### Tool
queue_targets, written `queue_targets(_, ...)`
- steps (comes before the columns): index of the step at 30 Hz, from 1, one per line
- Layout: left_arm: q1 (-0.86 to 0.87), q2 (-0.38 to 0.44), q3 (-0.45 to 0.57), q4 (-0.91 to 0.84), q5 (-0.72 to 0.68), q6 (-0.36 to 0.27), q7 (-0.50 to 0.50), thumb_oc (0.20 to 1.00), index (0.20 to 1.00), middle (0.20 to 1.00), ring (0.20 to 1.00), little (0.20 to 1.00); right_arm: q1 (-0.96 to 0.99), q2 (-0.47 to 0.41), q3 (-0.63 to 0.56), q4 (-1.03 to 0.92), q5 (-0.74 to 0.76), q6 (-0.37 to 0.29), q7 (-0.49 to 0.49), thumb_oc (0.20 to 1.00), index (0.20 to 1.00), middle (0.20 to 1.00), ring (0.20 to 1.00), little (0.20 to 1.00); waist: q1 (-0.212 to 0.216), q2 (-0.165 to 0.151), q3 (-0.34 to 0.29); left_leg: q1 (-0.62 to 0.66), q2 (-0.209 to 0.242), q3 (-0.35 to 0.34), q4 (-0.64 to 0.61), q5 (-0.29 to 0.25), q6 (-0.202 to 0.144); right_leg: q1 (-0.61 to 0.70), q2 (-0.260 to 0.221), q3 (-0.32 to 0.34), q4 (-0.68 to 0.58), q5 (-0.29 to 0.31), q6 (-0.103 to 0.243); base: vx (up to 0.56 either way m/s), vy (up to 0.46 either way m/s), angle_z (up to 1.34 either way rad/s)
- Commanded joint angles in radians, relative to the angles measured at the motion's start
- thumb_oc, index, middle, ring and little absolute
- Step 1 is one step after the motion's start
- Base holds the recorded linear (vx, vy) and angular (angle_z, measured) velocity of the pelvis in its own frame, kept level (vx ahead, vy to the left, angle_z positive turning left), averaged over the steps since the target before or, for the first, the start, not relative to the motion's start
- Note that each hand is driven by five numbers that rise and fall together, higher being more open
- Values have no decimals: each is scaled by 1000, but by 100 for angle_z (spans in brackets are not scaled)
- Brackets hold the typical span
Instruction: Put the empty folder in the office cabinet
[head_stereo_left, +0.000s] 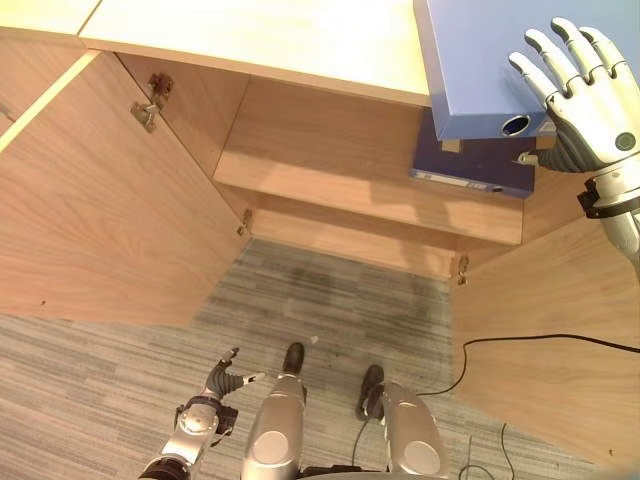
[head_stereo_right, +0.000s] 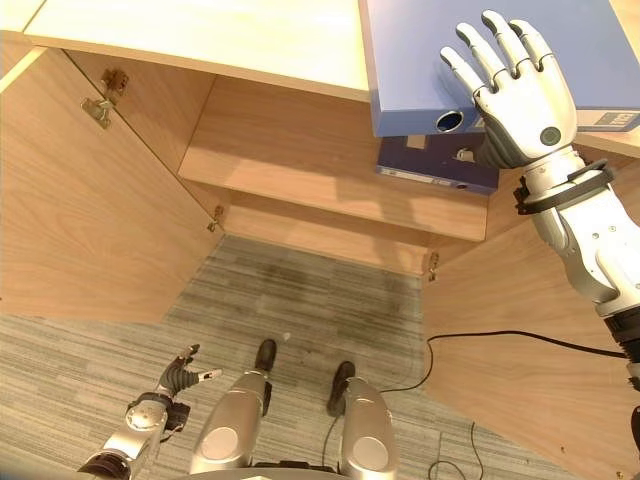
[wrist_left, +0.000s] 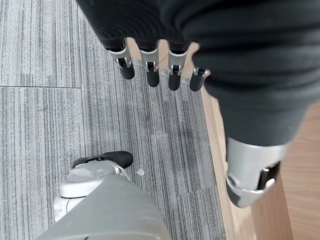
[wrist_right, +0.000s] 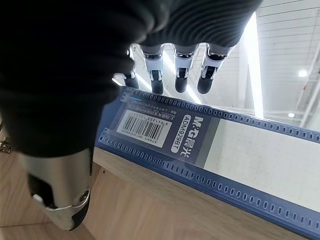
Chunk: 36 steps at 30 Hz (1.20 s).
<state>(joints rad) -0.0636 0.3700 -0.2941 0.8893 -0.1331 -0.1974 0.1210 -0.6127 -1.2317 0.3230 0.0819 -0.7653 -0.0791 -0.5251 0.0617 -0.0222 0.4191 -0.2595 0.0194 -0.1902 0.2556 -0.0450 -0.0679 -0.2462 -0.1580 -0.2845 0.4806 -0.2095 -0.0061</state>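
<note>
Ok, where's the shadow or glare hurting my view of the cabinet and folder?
Left eye view: the dark folder on the shelf sits in shade under the blue folder. Right wrist view: ceiling lights glare brightly behind the right hand; the label stays readable.

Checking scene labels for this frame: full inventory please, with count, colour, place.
Blue folder: 1, light blue, lying on the cabinet top, one edge jutting past the front edge.
Dark folder: 1, navy, on the shelf inside the cabinet, below the blue one.
Cabinet: 1, light wood, open, its shelf otherwise bare.
Cabinet doors: 2, wood, swung open to either side.
Carpet: grey striped, floor before the cabinet.
Right hand: fingers straight, raised against the blue folder.
Left hand: hanging low near the floor, fingers relaxed, holding nothing.
</note>
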Motion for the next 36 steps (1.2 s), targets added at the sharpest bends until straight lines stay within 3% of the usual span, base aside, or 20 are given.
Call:
queue_targets(1,21,55,-19,-29,-24,-17,17,1000,1000,1000,1000,1000,-63,16,-2,3,53,25,-42,1000,1000,1000,1000,1000,17,-10,-38,26,90,44,151,-157,-28,25,-20,113,5,-31,81,0,0,0)
queue_targets(36,24,75,-23,-50,-40,-17,24,1000,1000,1000,1000,1000,-220,53,95,101,78,70,-52,1000,1000,1000,1000,1000,43,4,-6,24,76,23,165,-159,-22,30,-32,101,32,-43,74,0,0,0)
